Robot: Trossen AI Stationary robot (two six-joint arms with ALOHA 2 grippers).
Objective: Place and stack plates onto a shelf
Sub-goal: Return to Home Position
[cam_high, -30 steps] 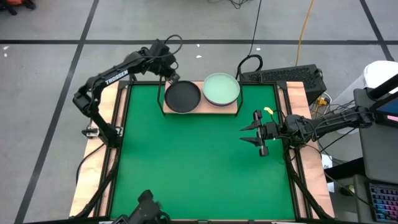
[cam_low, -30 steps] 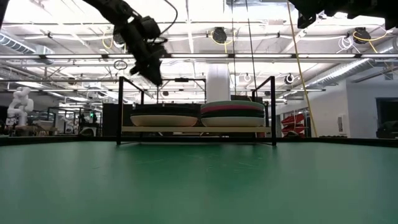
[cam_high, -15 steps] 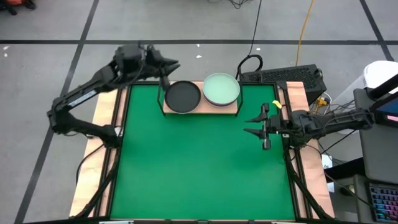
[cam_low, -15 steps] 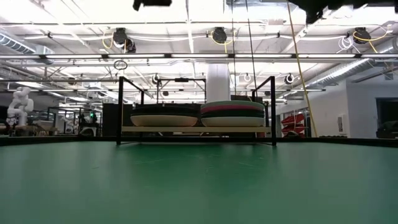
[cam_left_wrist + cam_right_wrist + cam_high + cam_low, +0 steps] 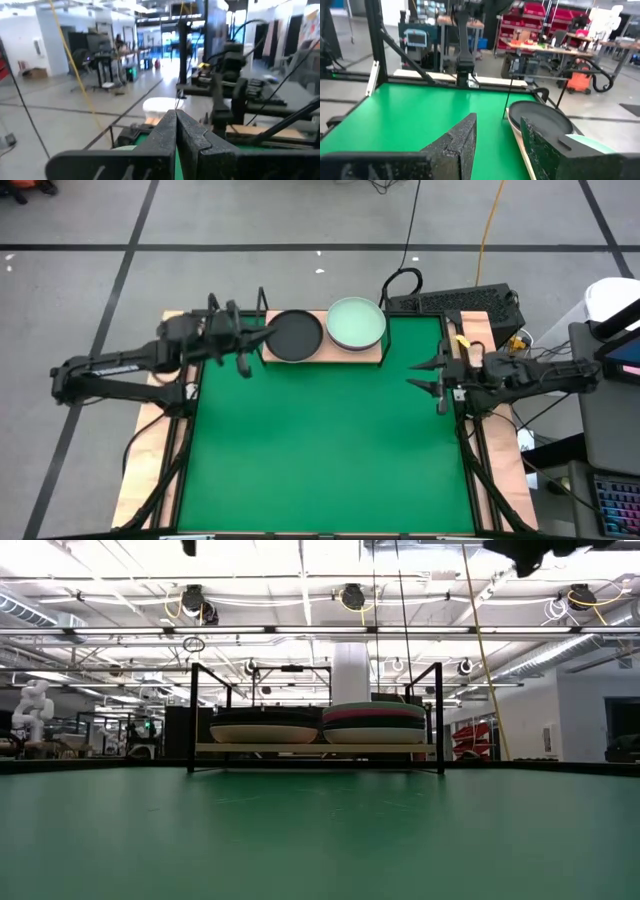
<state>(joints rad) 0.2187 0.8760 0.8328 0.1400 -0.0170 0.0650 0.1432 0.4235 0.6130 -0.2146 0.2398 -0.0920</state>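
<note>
Your shelf (image 5: 322, 360) sits top centre of the desk (image 5: 320, 450) and carries two stacks, with a black plate (image 5: 294, 336) uppermost on the left and a mint plate (image 5: 356, 324) on the right. Only the low view shows the layers beneath them. The left gripper (image 5: 176, 120), beside the shelf's left end, has its fingers pressed together around nothing. The right gripper (image 5: 498, 122), at the right edge, has its fingers spread and bare.

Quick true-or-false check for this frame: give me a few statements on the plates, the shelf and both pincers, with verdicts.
1. Mint green plate tops the right stack on the shelf. True.
2. Left pincer grips a plate. False: it is shut and empty.
3. Right pincer is open and empty. True.
4. A black plate lies on the green mat. False: it tops the left stack on the shelf.
</note>
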